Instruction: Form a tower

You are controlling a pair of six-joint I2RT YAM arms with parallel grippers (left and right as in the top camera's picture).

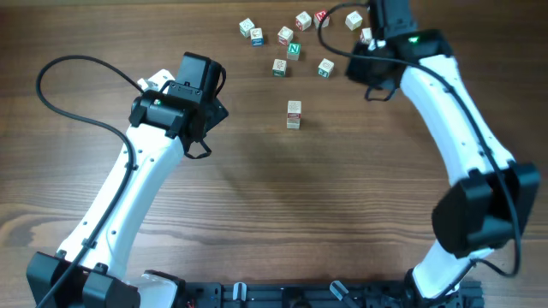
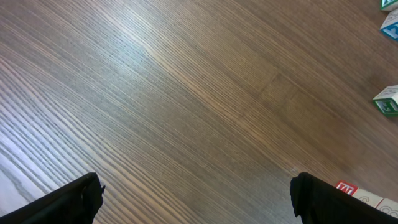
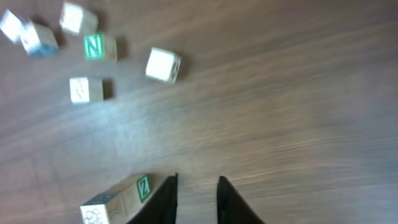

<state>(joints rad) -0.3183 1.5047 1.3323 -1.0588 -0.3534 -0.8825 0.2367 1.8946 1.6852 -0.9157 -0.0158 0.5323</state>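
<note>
Tower: two blocks stood stacked, apart from the loose blocks.
Left gripper: gaped wide, empty.
Right gripper: was nearly closed, gap empty, green-lettered block just beside it.

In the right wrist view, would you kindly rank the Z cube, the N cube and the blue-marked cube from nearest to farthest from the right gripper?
1. Z cube: just left of the right gripper.
2. N cube: well ahead, to the left.
3. Blue-marked cube: far upper left, beyond the N cube.
</note>
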